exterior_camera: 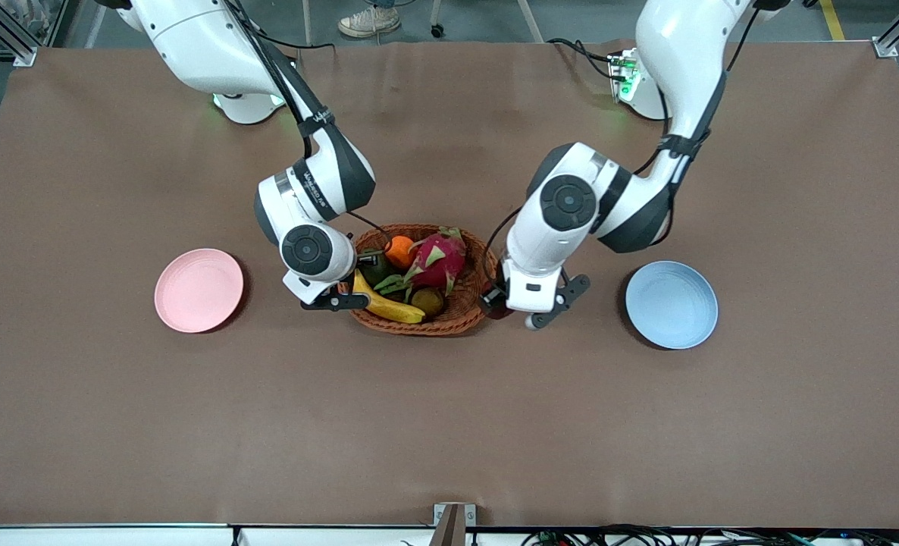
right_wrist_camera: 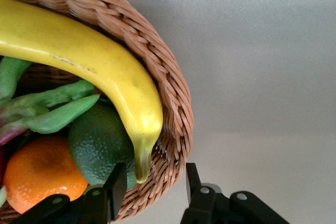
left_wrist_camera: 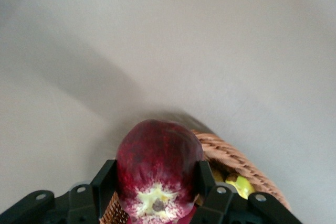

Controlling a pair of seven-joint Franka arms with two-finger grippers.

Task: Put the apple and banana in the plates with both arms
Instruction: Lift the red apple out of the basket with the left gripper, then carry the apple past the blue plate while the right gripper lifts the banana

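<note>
My left gripper [exterior_camera: 497, 303] [left_wrist_camera: 155, 182] is shut on the dark-red apple [left_wrist_camera: 157, 156], whose pale stem end faces the camera. It holds the apple over the wicker basket's [left_wrist_camera: 231, 156] rim at the left arm's end. The yellow banana [exterior_camera: 389, 303] [right_wrist_camera: 84, 56] lies in the basket [exterior_camera: 457, 322] along the rim nearer the front camera. My right gripper [exterior_camera: 351, 282] [right_wrist_camera: 153, 187] is open at the basket's other end, its fingers [right_wrist_camera: 116, 187] straddling the rim [right_wrist_camera: 173, 103] just below the banana's dark tip. A pink plate [exterior_camera: 198, 290] and a blue plate [exterior_camera: 671, 304] flank the basket.
In the basket also lie a pink dragon fruit [exterior_camera: 438, 258], an orange [exterior_camera: 400, 250] [right_wrist_camera: 42, 174], a dark green fruit [exterior_camera: 376, 265] [right_wrist_camera: 100, 140] and a kiwi [exterior_camera: 427, 301]. Brown tabletop stretches all around the basket and plates.
</note>
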